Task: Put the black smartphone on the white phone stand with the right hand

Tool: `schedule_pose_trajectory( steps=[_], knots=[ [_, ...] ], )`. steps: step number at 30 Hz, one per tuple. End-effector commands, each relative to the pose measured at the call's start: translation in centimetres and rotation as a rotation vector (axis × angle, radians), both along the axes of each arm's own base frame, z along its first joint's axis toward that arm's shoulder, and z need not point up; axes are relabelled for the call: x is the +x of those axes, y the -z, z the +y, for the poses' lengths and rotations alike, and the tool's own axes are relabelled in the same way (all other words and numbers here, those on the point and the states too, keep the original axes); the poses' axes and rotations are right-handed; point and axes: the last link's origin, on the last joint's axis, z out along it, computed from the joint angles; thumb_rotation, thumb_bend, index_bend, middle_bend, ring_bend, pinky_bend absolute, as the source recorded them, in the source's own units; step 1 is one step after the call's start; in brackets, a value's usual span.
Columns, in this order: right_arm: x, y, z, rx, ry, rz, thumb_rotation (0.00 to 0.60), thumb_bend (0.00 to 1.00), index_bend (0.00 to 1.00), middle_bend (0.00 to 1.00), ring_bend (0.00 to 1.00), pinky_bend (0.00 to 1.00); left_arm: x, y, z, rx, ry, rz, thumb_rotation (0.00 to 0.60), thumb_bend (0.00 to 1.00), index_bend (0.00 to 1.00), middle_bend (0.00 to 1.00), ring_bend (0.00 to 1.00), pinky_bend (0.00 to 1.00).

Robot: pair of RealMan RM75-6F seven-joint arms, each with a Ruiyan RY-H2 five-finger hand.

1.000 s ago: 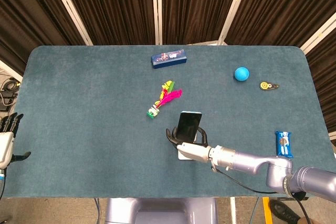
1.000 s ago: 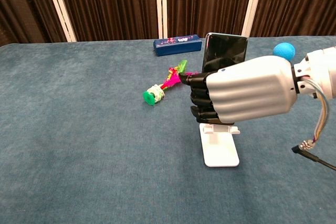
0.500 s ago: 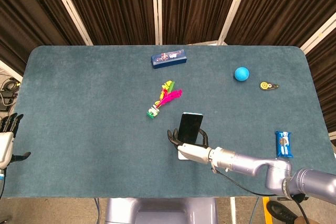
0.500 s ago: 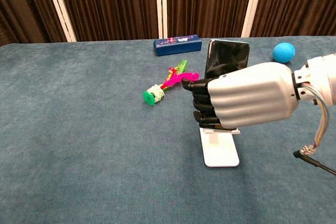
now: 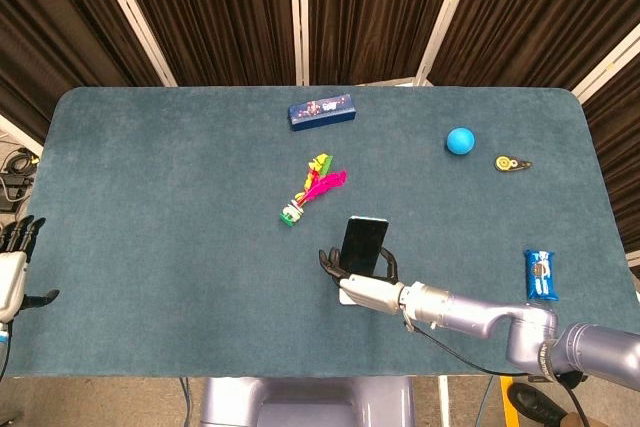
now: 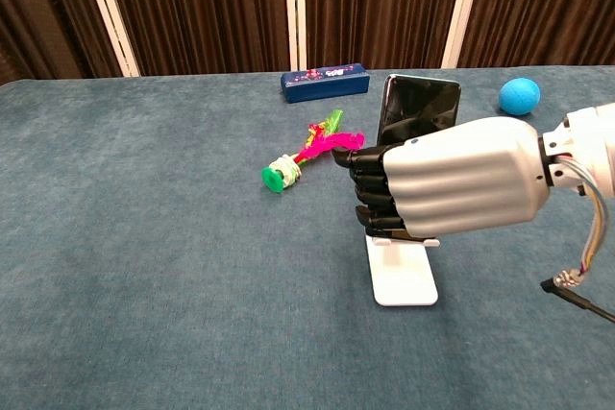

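The black smartphone (image 6: 418, 108) stands upright, and my right hand (image 6: 452, 189) grips its lower part from the side. In the head view the smartphone (image 5: 362, 243) rises just above my right hand (image 5: 362, 287). Directly under the hand stands the white phone stand (image 6: 404, 271), whose flat base shows while its cradle is hidden behind my fingers. Whether the phone rests in the cradle cannot be made out. My left hand (image 5: 12, 272) hovers at the table's near left edge with fingers apart and nothing in it.
A pink and green shuttlecock toy (image 5: 312, 192) lies just beyond the stand. A blue box (image 5: 322, 111) sits at the back, a blue ball (image 5: 460, 141) and a small yellow tape dispenser (image 5: 510, 163) at the back right, and a blue snack packet (image 5: 540, 273) near the right edge.
My right hand has lowered the smartphone a little toward the stand and shifted slightly to the right. The left hand has not moved.
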Motion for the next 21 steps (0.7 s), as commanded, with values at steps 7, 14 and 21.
schedule_pose_trajectory(
  steps=[7,14,21],
  knots=[
    [-0.15,0.13,0.10,-0.002,0.043,-0.015,0.600,0.44,0.33,0.27,0.06,0.09,-0.02,-0.02,0.00,-0.002,0.001,0.002,0.600,0.00,0.00,0.00,0.00,0.00],
    [-0.11,0.14,0.23,-0.005,0.053,-0.026,0.600,0.30,0.26,0.21,0.02,0.04,-0.03,-0.01,0.01,-0.004,0.001,0.002,0.600,0.00,0.00,0.00,0.00,0.00],
    [-0.23,0.08,0.35,-0.004,0.067,-0.036,0.600,0.26,0.26,0.20,0.01,0.04,0.00,0.01,0.00,-0.005,0.003,0.002,0.600,0.00,0.00,0.00,0.00,0.00]
  ],
)
